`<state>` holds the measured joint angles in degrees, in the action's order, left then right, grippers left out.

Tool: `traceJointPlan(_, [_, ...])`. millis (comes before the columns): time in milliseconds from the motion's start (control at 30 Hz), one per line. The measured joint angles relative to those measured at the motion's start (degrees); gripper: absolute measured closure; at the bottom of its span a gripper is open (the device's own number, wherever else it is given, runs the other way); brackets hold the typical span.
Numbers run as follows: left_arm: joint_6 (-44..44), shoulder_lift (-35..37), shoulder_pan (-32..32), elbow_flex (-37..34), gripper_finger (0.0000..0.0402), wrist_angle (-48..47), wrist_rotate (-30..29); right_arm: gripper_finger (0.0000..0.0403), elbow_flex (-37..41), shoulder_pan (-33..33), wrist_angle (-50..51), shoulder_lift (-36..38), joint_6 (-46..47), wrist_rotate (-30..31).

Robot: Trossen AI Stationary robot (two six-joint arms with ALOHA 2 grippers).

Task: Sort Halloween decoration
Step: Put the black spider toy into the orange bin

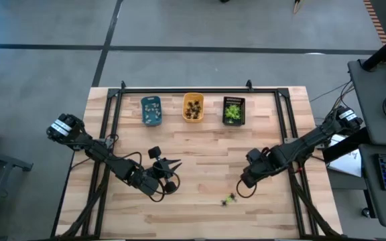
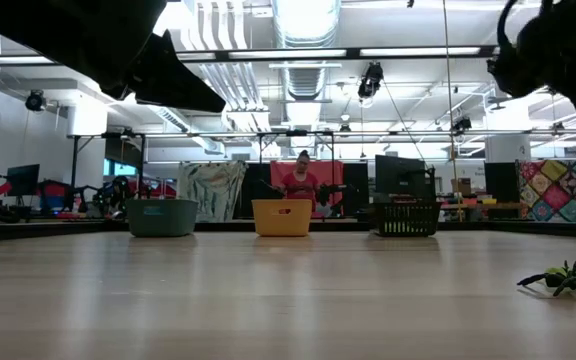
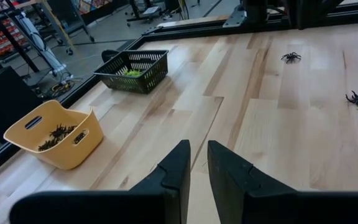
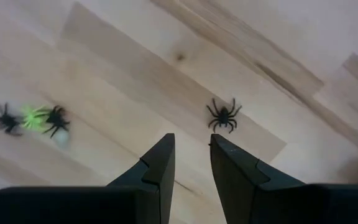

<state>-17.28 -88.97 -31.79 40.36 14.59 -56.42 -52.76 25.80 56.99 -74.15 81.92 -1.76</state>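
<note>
We're lining the right gripper (image 4: 188, 155), jaws slightly parted and holding nothing, over a black spider (image 4: 222, 116) on the wood; next we're needing to drop and pinch it; left gripper (image 3: 196, 165) waiting, nearly closed, empty.

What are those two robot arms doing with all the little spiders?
They are sorting toy spiders by colour into three small trays at the far side of the table: the blue tray, the orange tray and the black tray. A few spiders still lie loose. The right gripper hovers just short of a lone black spider, jaws slightly apart and empty. The left gripper waits over bare wood, holding nothing.
</note>
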Motion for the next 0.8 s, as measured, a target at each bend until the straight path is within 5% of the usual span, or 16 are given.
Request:
traceJointPlan(233, [0.0, 0.0, 0.0, 0.0, 0.0362, 0.0, 0.0, 0.0309, 2.2, 0.6, -0.4, -2.3, 3.8, -0.3])
traceJointPlan(800, [0.0, 0.0, 0.0, 0.0, 0.0362, 0.0, 0.0, 0.0309, 1.6, 0.6, -0.5, -16.3, -3.4, -3.2])
